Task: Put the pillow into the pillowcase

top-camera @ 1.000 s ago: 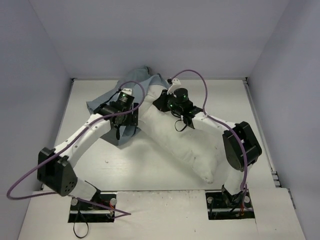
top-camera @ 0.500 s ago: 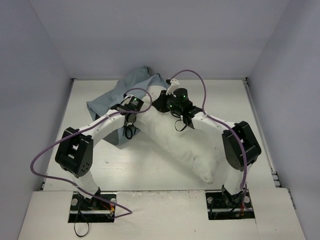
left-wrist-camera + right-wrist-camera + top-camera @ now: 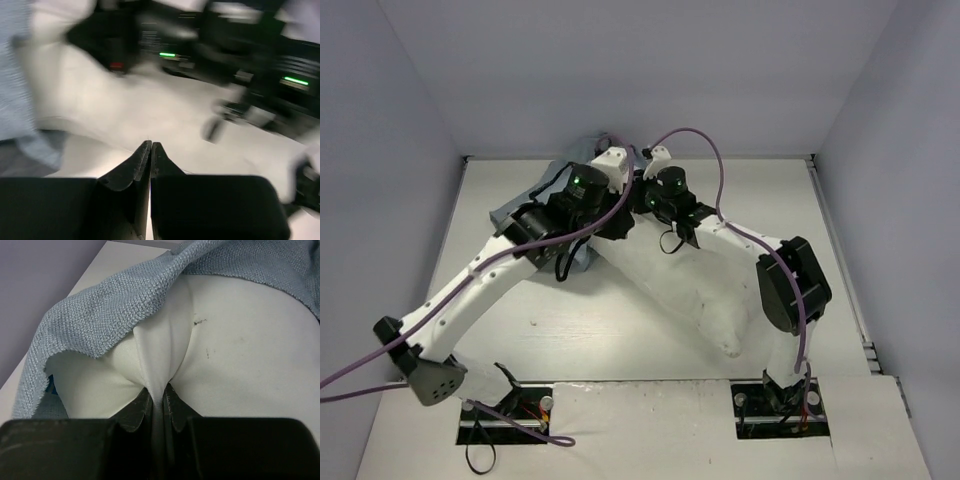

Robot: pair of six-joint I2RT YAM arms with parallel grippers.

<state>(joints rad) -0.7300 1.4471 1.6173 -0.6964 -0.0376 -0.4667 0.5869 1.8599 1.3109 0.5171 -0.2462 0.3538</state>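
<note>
The white pillow (image 3: 692, 288) lies diagonally across the table, its far end under both wrists. My right gripper (image 3: 161, 390) is shut on a pinched fold of the pillow (image 3: 240, 355), seen from above at the pillow's far end (image 3: 643, 200). The pale blue-grey pillowcase (image 3: 115, 300) drapes over that end and spreads to the far left (image 3: 512, 212). My left gripper (image 3: 150, 145) is shut with nothing between its fingers. It hovers over the pillow (image 3: 145, 107) beside the right wrist (image 3: 618, 208), in a blurred view with the pillowcase (image 3: 15, 90) at the left.
The white table (image 3: 560, 330) is walled by pale panels on three sides. Purple cables (image 3: 690, 135) arc over both wrists. The right arm's elbow (image 3: 790, 285) stands to the right of the pillow's near end, and the left arm (image 3: 470, 290) stretches across the table's left half.
The left gripper has shut on nothing, and its arm swung toward the far end of the pillow beside the right wrist. The right gripper and pillow shifted slightly to the far left.
</note>
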